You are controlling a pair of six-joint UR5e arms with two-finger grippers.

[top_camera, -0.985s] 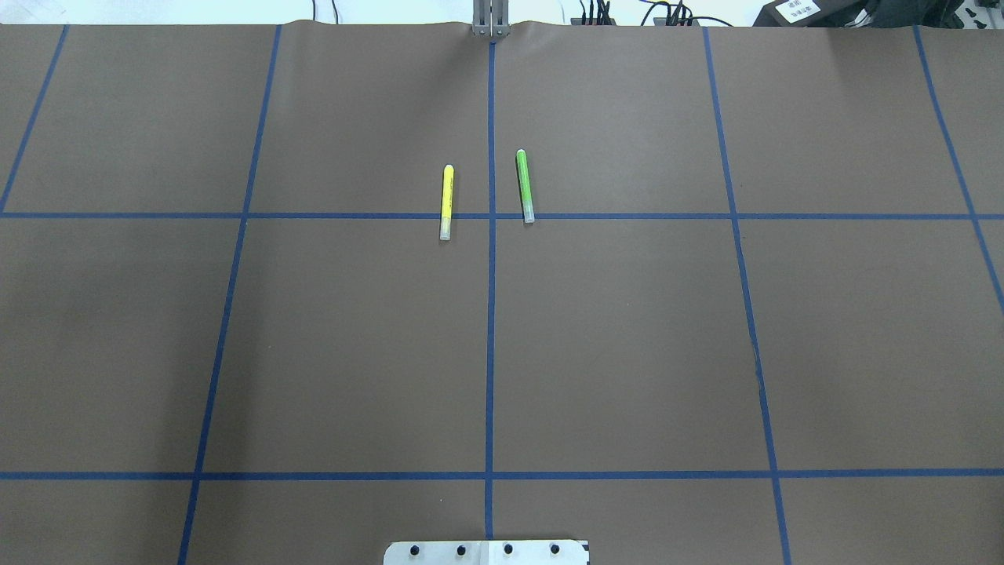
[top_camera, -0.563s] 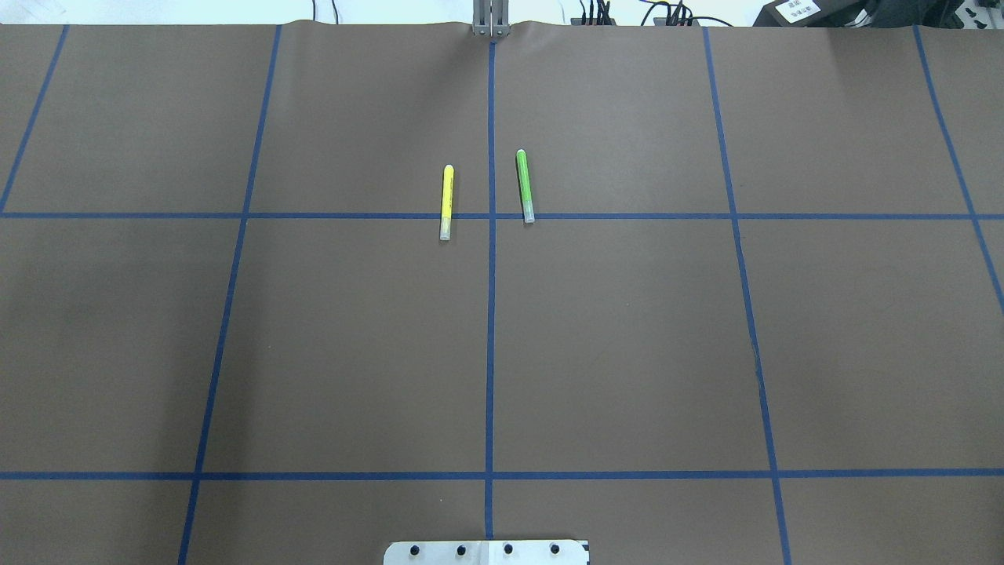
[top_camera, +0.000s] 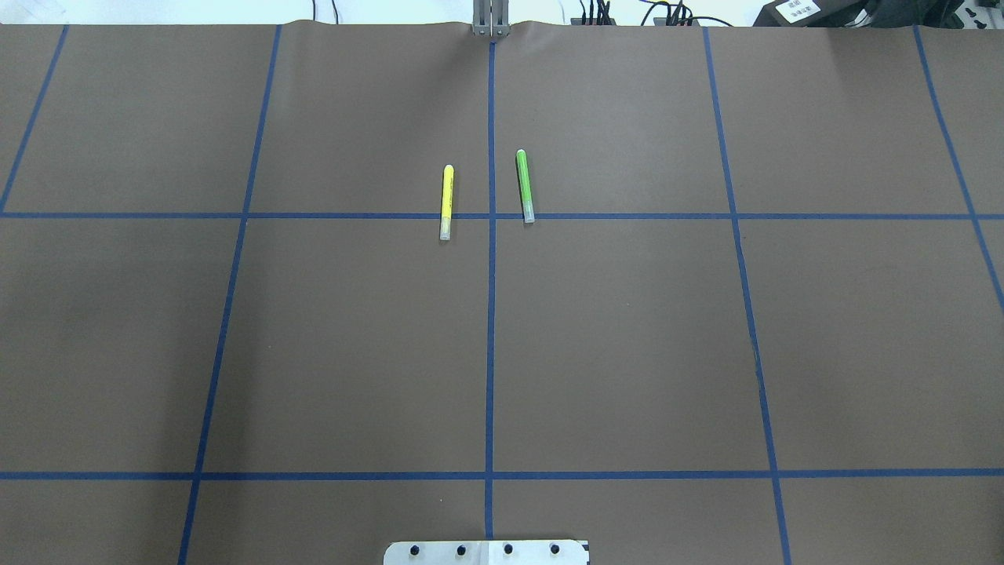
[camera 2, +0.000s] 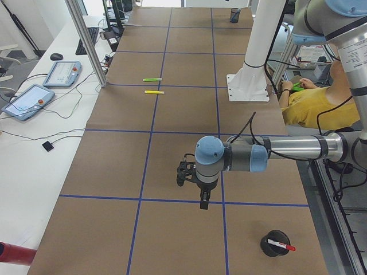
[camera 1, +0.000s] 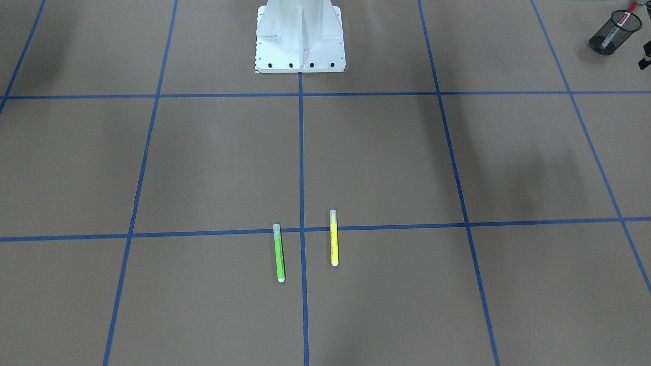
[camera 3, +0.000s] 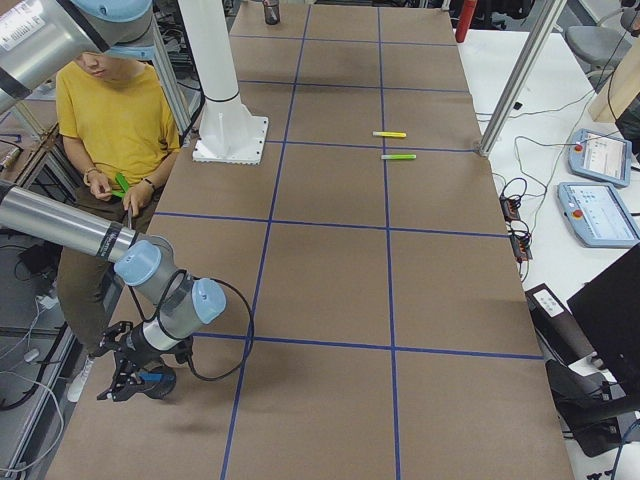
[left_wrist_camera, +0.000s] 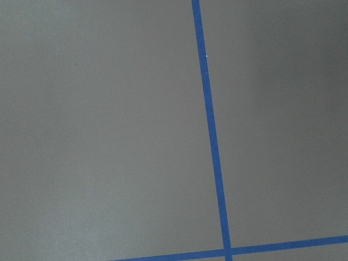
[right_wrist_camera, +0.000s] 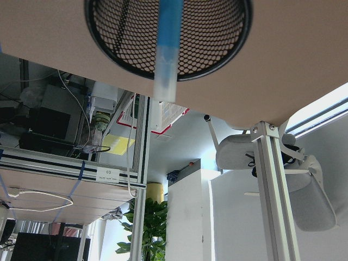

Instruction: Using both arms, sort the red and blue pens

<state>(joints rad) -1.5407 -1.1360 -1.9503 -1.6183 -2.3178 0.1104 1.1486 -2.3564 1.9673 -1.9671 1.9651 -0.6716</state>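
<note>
While two slim highlighters are lying at mid-table, the front-facing camera is showing the green highlighter [camera 1: 278, 252] and the yellow highlighter [camera 1: 333, 238] resting either side of a blue tape line [camera 1: 301, 152]. They are well apart from the black mesh cup [camera 1: 608, 39] standing in the picture's top right corner with the red-capped marker [camera 1: 619, 24] leaning inside it. From overhead, the same pair are lying nearly parallel on the brown paper [top_camera: 627, 353], each crossing a crosswise strip of tape, with the robot's white base plate [top_camera: 486, 552] sitting at the bottom edge. From the table's left end, the left arm [camera 2: 287, 150] is stretching out over the paper. The left gripper [camera 2: 203, 203] is hanging fingers-down near the cup holding the marker, and whether its fingers are spread or pressed together cannot be told. A person [camera 2: 315, 106] in a yellow shirt is sitting beside the table. From the right end, the right arm [camera 3: 60, 225] is bending down at the near corner. The right gripper [camera 3: 118, 392] is hanging just over a second mesh cup [camera 3: 160, 384], its fingers spread wide. The left wrist camera is taking in only paper and crossing tape. The right wrist camera is catching the blue highlighter [right_wrist_camera: 167, 38] against the open mouth of the second mesh cup, clear cap end reaching past the rim, with no fingers pinching it.
</note>
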